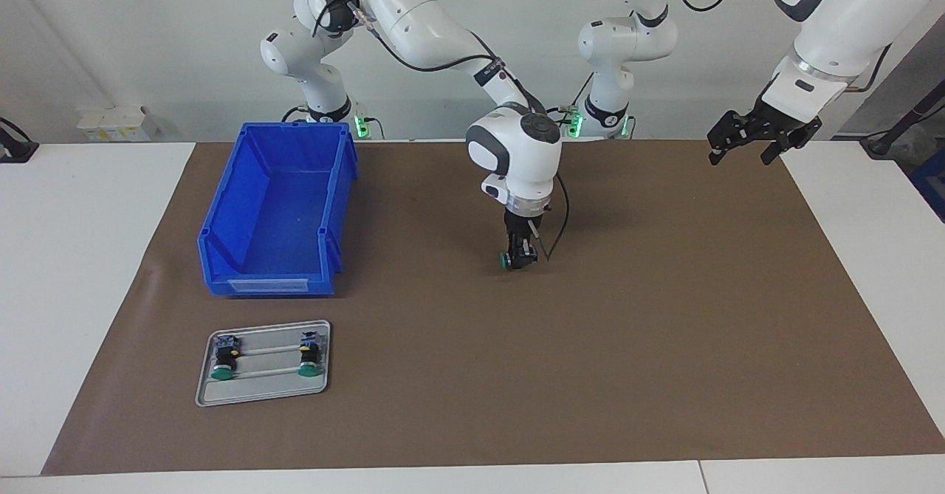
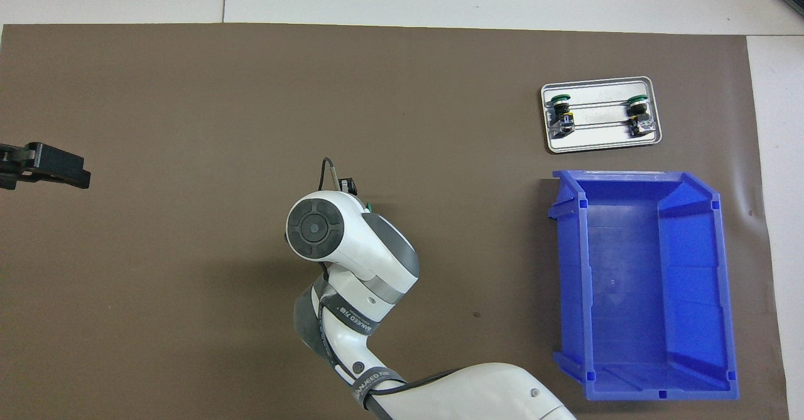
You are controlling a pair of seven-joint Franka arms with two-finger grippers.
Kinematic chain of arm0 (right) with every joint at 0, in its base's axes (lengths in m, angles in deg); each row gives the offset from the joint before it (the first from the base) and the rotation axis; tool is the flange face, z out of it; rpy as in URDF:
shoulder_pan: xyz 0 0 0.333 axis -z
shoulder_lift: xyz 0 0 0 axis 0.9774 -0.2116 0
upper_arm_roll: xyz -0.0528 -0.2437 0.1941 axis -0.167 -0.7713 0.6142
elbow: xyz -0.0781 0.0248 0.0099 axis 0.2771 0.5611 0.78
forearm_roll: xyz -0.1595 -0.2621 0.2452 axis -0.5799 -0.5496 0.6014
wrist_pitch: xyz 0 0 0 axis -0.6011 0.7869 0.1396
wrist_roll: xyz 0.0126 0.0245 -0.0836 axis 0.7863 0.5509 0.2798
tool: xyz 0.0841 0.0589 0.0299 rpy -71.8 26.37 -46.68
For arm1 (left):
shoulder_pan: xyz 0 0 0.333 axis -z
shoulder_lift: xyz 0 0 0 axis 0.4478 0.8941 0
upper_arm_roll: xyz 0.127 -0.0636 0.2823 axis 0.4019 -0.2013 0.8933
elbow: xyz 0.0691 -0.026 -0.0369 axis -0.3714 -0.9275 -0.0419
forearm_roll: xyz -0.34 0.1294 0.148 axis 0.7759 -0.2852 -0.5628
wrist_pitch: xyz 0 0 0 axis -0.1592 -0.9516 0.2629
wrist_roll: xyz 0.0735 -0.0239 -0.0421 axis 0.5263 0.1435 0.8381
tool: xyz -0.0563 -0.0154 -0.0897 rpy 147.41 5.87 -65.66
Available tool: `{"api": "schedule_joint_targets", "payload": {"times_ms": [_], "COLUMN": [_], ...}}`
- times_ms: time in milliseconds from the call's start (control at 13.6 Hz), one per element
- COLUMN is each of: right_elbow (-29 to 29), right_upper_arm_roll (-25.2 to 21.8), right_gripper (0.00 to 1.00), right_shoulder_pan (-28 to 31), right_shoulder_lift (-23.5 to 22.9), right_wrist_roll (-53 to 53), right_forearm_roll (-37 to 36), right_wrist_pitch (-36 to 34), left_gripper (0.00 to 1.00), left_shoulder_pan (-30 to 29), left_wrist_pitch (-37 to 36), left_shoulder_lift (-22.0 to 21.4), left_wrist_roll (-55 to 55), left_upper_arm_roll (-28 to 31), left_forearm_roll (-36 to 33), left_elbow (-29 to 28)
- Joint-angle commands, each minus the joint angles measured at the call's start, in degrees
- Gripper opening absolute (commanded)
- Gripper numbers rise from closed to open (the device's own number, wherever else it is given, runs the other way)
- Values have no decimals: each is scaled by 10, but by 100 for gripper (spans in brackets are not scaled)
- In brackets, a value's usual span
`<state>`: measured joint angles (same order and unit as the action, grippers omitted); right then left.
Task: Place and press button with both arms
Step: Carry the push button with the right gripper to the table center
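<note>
Facing view showed the right gripper (image 1: pixel 521 258) low over the middle of the brown mat (image 1: pixel 664 331), clamped on the button (image 1: pixel 505 259) to set it down, while the left gripper (image 1: pixel 760 134) waited wide open.

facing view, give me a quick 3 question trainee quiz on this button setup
1. True or false: the blue bin holds a button.
2. How many buttons lie on the metal tray?
3. Which gripper holds a button down at the brown mat? A) left gripper B) right gripper

Key:
1. False, the bin shows nothing inside.
2. Two.
3. B. The left gripper hangs open in the air over the mat's edge at the left arm's end, waiting.
</note>
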<state>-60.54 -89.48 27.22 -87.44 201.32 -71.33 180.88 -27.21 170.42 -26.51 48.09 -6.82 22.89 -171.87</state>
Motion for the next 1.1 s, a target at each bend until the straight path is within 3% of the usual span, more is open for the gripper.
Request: {"api": "schedule_joint_targets", "payload": {"times_ms": [0,220,441,661,1028], "right_elbow": [-37,-32,-37,-44,-45], "right_upper_arm_roll": [0,-1,-2,-1,-1], "right_gripper": [100,100,100,100,100], "right_shoulder_pan": [-5,-11,23,78,191], "right_shoulder_lift": [30,46,119,190,256], "right_wrist_roll": [8,-25,-105,-247,-531], "right_forearm_roll": [-15,-15,-15,-10,15], "right_wrist_pitch": [10,-4,-56,-117,-187], "left_gripper": [100,100,100,100,100], "left_shoulder_pan": [-4,-4,-4,-4,7], "left_wrist_pitch": [-4,-4,-4,-4,-5], "left_shoulder_lift": [-6,-6,-6,-6,-10], "left_wrist_roll": [4,4,4,4,-2], "left_upper_arm_roll": [-2,-2,-2,-2,-9], "left_forearm_roll": [0,0,0,0,0], "left_elbow": [-7,-7,-7,-7,-6]}}
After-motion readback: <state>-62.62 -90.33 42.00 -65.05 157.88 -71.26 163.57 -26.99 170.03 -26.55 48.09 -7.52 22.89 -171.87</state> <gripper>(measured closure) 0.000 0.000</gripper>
